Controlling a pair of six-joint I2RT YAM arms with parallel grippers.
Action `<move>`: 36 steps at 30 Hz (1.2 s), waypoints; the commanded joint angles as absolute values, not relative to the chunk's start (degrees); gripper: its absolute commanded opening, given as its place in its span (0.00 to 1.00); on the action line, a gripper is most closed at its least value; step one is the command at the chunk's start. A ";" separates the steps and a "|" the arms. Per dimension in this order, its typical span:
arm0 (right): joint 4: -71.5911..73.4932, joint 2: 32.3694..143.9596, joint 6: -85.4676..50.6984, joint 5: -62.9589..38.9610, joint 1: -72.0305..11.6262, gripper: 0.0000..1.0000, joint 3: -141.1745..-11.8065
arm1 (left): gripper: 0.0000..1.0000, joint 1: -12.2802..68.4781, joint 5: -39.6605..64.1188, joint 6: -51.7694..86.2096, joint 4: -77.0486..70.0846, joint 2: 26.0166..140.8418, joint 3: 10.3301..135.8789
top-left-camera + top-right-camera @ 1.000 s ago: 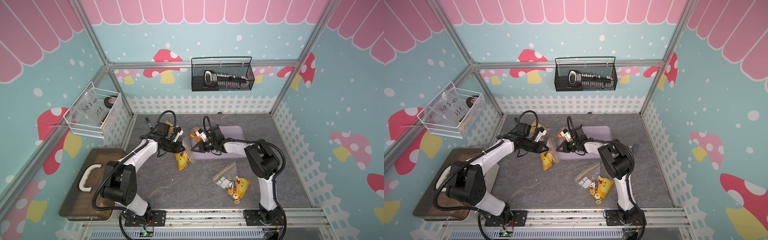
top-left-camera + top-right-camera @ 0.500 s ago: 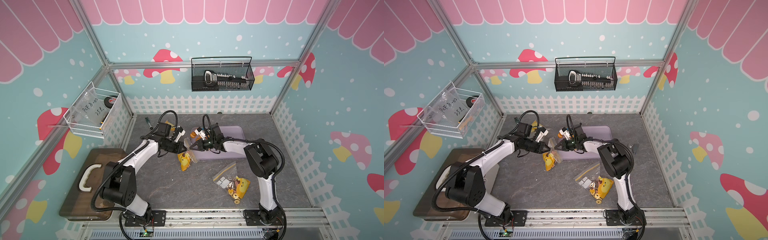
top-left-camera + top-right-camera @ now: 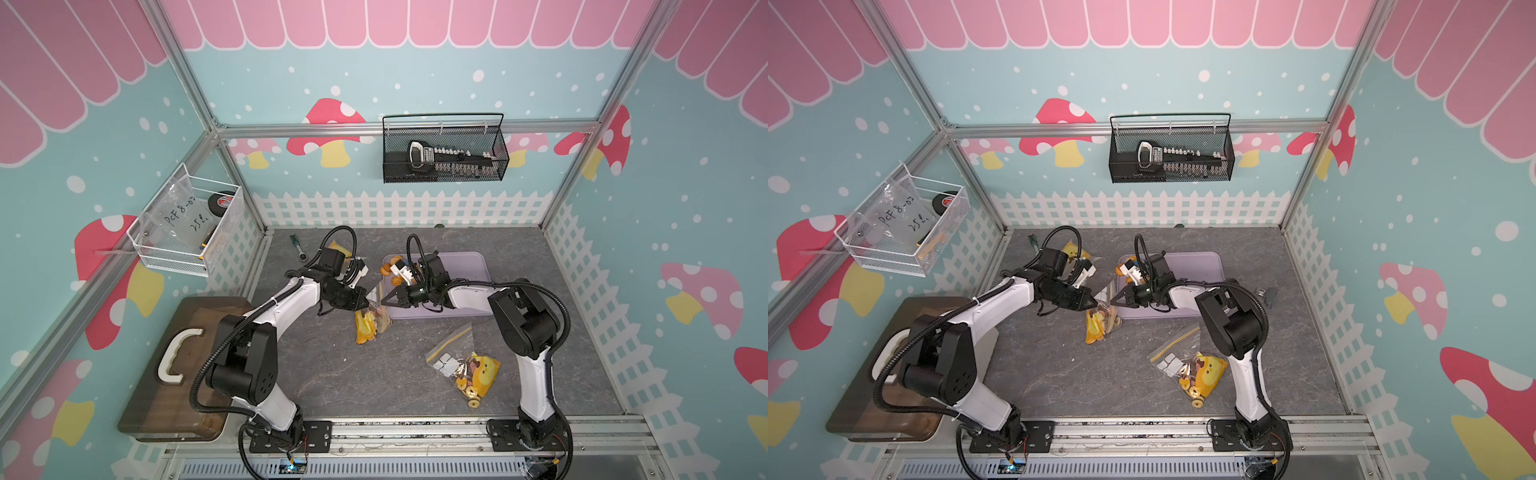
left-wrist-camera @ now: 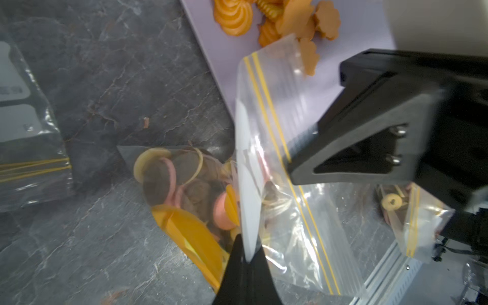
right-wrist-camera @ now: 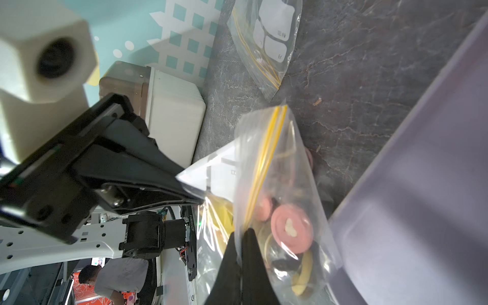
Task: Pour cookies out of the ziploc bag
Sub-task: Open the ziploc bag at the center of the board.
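A clear ziploc bag [image 3: 371,325] with a yellow zip line hangs just above the grey floor, beside the lavender tray [image 3: 461,266]. My left gripper [image 3: 367,303] is shut on one side of its mouth, seen up close in the left wrist view [image 4: 247,254]. Facing it, my right gripper [image 3: 385,305] is shut on the other lip [image 5: 241,236]. Pink, brown and tan cookies [image 4: 184,190] sit in the bag's bottom with a yellow piece. Orange-golden cookies [image 4: 277,21] lie in the tray's left end [image 3: 388,270].
A second bag [image 3: 461,365] with cookies and a yellow toy lies at the front right. A yellow packet [image 3: 337,252] lies behind the left arm, near a screwdriver [image 3: 298,245]. A storage box with a brown lid sits at the left. Wire baskets [image 3: 444,153] [image 3: 187,228] hang on the walls.
The left gripper and the bag have come down slightly. The right jaws have closed the last bit onto the bag's lip.
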State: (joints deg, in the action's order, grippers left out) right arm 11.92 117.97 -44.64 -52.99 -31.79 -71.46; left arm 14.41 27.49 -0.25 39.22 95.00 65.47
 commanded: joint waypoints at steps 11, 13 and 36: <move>17.19 113.28 -47.98 -54.38 -29.96 0.00 -68.25 | 0.43 15.20 22.13 -0.84 41.23 94.43 67.33; 17.31 113.76 -48.16 -54.76 -29.95 0.00 -68.31 | 0.70 15.21 22.07 -0.45 39.29 91.19 66.10; 0.36 109.62 -38.71 -56.78 -26.74 0.00 -68.95 | 0.90 23.17 21.23 -0.93 32.59 85.04 65.88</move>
